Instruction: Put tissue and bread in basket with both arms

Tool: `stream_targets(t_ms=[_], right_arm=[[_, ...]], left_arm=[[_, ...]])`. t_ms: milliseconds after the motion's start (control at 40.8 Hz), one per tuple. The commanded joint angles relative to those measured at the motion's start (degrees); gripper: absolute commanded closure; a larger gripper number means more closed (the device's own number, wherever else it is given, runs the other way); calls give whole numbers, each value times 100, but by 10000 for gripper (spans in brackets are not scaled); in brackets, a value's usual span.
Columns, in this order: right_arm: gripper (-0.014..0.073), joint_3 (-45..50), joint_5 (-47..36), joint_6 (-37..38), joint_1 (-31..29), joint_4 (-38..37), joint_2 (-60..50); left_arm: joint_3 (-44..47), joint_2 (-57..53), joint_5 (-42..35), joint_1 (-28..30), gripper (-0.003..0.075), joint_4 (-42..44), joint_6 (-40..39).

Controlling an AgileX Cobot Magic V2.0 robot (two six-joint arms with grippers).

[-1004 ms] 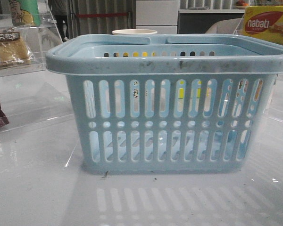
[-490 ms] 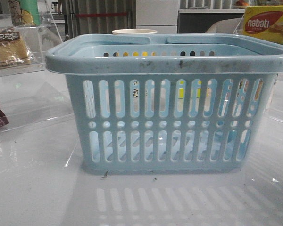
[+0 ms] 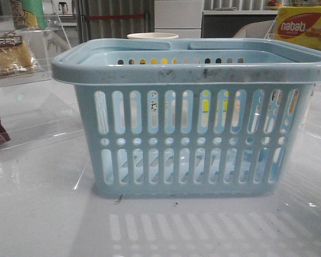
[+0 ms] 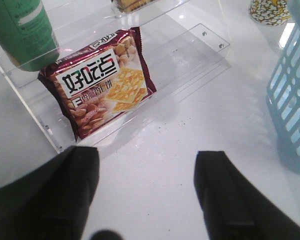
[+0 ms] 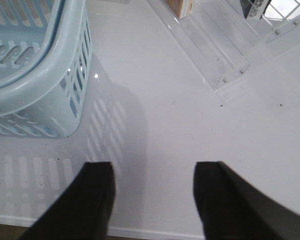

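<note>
Maroon snack packet [image 4: 97, 82] leans in clear rack [image 4: 140, 107] beyond left fingers [image 4: 65, 190]; both pairs spread, empty.

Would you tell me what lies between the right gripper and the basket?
Only bare white table separates the right gripper from the basket in the right wrist view.

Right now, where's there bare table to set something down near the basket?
Bare white table in front of the basket, also between it and the clear acrylic stand on the right. Left is crowded: the maroon snack packet and green bottle fill that stand.
</note>
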Motion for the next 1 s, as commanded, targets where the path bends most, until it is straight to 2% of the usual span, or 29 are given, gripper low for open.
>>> stream_targets(t_ms=[0, 171, 343, 539, 980], right_arm=[[13, -189, -435, -31, -30, 12, 111], [23, -470, -533, 154, -290, -233, 568], [23, -1221, -384, 154, -937, -233, 1385], [23, -2166, -306, 154, -1396, -233, 2348], [23, -4212, -81, 144, -1557, -233, 4746]], left_arm=[[-154, 20, -460, -2, 183, 0, -3], [-154, 20, -516, -2, 217, 0, -3], [-154, 20, -516, -2, 264, 0, -3], [-154, 20, -516, -2, 316, 0, -3], [-154, 20, -516, -2, 391, 0, -3]])
